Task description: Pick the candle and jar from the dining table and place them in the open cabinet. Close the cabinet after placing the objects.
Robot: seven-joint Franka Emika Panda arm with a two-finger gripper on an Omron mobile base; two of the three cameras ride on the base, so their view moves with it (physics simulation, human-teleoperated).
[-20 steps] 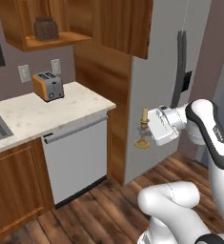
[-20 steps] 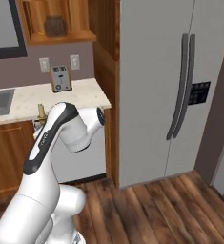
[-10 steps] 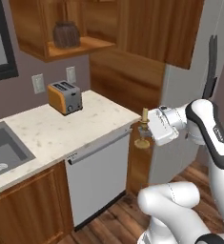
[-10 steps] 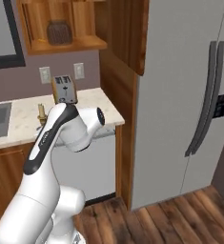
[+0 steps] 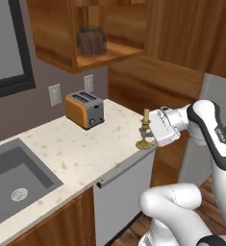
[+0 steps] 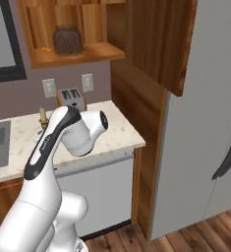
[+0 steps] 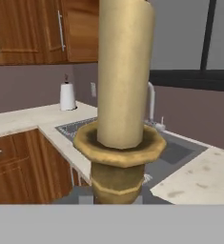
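A: Left base view first: what's the step?
B: Carrying. The end effector (image 5: 152, 135) is pinched on the candle (image 5: 145, 129), held upright over the counter's (image 5: 76, 153) near right corner. The jar (image 5: 91, 41) sits on the open cabinet (image 5: 61, 53) shelf, up and left.

A: Right base view?
B: The candle (image 6: 43, 116) peeks out left of the arm, below the jar (image 6: 67, 40).

A: Hand view?
B: The candle (image 7: 124, 76) up close, the sink (image 7: 173, 150) beyond. Next, I'd judge, lift it up and left onto the shelf beside the jar.

- I see the jar (image 5: 92, 42) occupying the cabinet (image 5: 56, 53) shelf's middle; room beside it at 3 o'clock.
- The toaster (image 5: 85, 109) stands below, at 6 o'clock.
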